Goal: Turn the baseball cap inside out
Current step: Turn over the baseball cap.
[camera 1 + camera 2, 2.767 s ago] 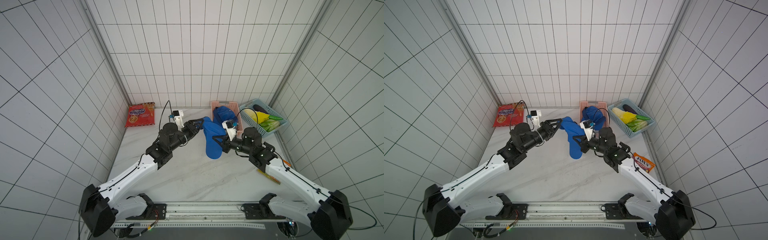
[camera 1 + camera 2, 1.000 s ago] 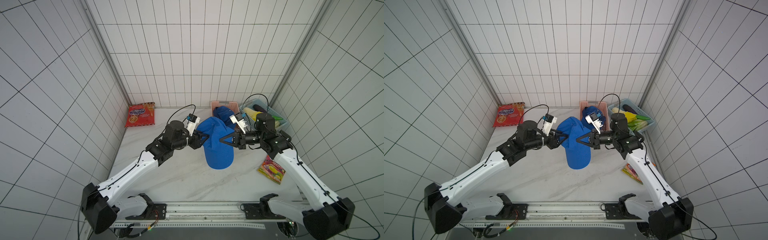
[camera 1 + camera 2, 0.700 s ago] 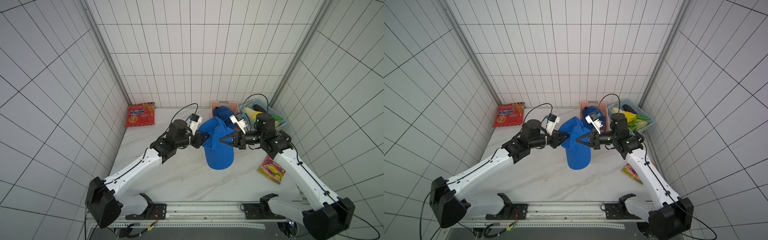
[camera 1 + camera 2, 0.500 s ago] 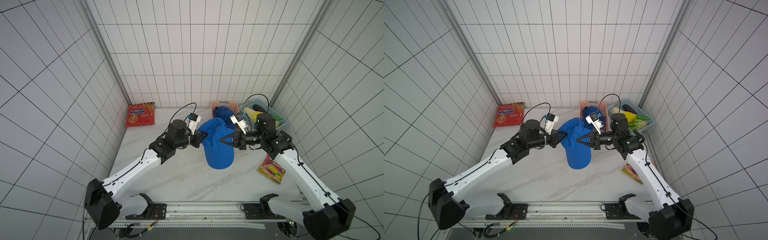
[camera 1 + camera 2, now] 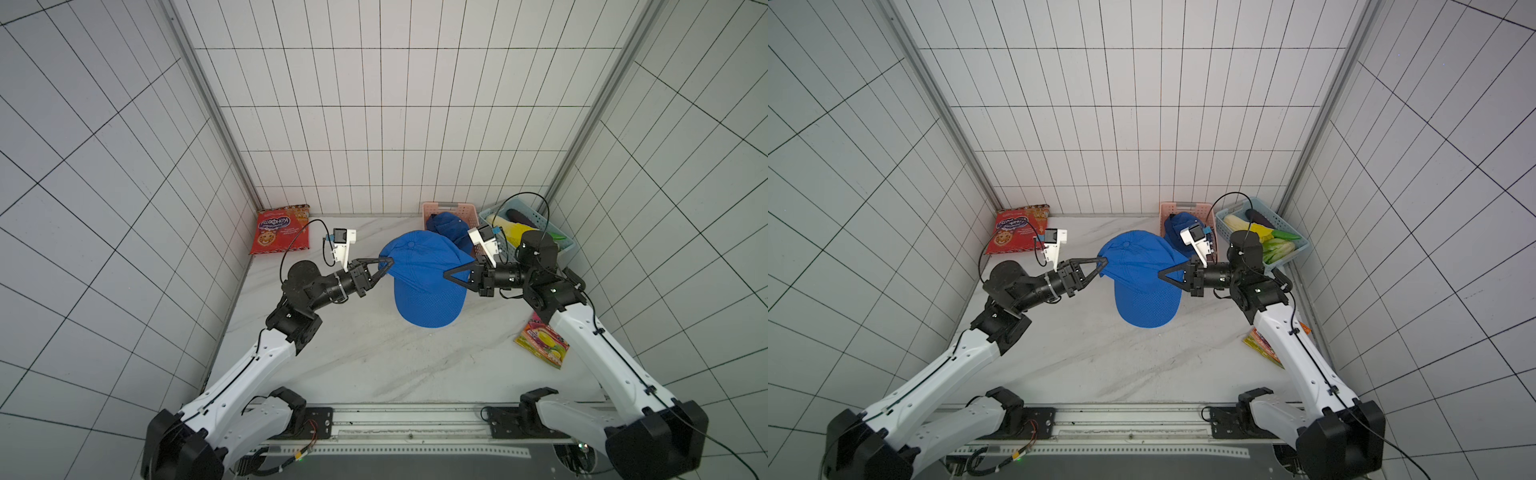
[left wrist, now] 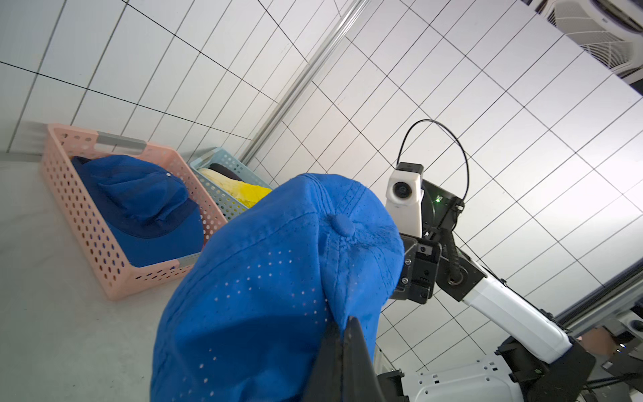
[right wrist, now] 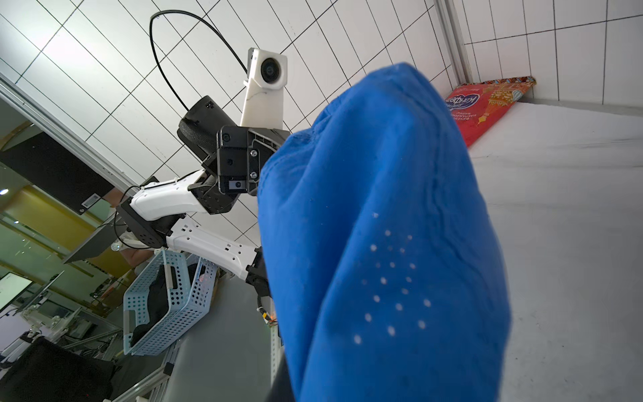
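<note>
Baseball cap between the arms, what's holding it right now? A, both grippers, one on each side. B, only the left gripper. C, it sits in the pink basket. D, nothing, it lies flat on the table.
A: in a top view the left gripper and the right gripper each pinch an opposite edge of the baseball cap.

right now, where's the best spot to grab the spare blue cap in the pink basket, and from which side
Likely the rumpled crown of the spare cap, coming straight down from above. The pink basket blocks its sides, and the crown bulges up with pinchable folds; the brim lies flat.
</note>
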Action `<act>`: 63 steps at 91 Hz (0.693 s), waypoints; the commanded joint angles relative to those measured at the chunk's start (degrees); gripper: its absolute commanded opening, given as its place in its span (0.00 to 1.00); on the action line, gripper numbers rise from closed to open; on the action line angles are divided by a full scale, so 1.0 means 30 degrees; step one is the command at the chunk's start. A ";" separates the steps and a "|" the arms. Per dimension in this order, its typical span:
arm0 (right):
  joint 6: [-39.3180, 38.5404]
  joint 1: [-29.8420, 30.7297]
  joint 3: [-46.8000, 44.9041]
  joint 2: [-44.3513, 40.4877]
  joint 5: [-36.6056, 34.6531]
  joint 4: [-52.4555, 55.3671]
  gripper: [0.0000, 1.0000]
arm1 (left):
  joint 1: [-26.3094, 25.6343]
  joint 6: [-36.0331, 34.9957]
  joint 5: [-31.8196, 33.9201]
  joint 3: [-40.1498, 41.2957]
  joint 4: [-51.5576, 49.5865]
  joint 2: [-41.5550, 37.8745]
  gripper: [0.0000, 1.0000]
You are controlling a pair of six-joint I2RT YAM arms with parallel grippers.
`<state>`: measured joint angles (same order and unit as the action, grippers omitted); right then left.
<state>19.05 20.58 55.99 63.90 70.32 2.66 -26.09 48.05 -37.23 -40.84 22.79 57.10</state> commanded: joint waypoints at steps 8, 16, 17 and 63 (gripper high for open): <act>0.0821 -0.0795 -0.0556 -0.0689 -0.0070 -0.0407 0.00 | 0.0759 0.1550 0.2232 0.1622 0.2381 -0.0969 0.06; 0.0070 -0.0657 -0.0387 -0.0736 -0.0089 0.0524 0.00 | 0.0709 -0.0652 0.1051 0.0560 -0.1145 -0.0964 0.25; -0.0196 -0.0624 -0.0325 -0.0749 -0.0105 0.0772 0.00 | 0.0703 -0.0952 0.0843 0.0392 -0.1748 -0.0946 0.26; -1.4292 0.3956 0.3972 0.0710 -0.6530 1.4256 0.00 | -0.0285 -1.1584 -0.1656 -0.5059 -1.1763 0.1043 0.65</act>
<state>-14.96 30.59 65.93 65.91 55.51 38.06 -25.10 24.80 -40.12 -51.53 -2.48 57.60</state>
